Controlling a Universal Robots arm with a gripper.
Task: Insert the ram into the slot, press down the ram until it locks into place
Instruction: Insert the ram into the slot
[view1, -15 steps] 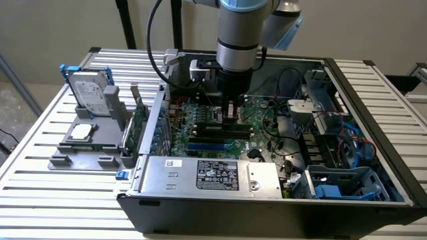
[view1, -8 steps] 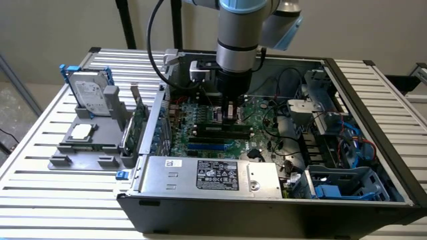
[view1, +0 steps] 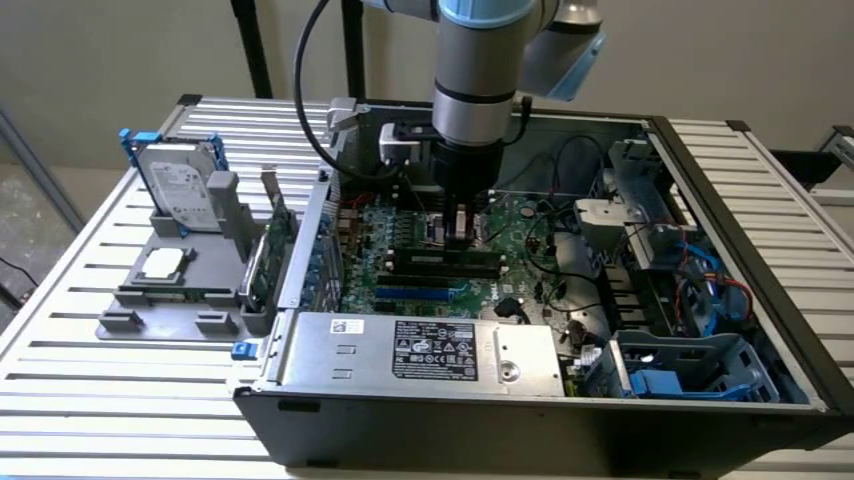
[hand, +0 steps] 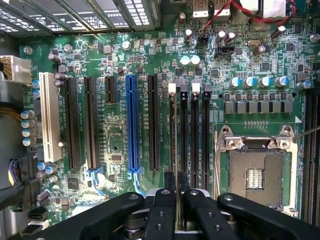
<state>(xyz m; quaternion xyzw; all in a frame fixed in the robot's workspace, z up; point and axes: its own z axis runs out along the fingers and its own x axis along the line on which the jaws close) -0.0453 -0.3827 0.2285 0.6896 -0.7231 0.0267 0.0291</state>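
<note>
I hang straight down into the open computer case (view1: 534, 425) that sits on the slatted table (view1: 94, 400). My end effector (view1: 461, 235) is low over the motherboard, because the ram has to meet its socket squarely from above.

My fingers (hand: 161, 215) are clenched close together. Between them I judge I am grasping the ram (hand: 173, 150), which shows edge-on in the wrist view as a thin pale line running away from the fingertips. That line lies along the slot (hand: 172, 88), the end one of four parallel black sockets and the one nearest the blue socket (hand: 132, 120). The three neighbouring slots (hand: 195, 130) look bare and dark. Holding the stick at its middle keeps it level, so both ends would go down together, and the narrow grip keeps me off the neighbouring sockets and the processor socket (hand: 255, 175) beside them.

Several things I cannot make out:
- With the ram edge-on, I see none of its chips or label.
- I cannot tell whether its lower edge is already in the slot or just above it.
- The pale latch at the slot's far end is in sight, but I cannot tell whether it has closed.
- The near latch is hidden under my fingers.
- In the exterior view the ram and slot show in front of my gripper, but too dark to make out just where they meet.
</note>
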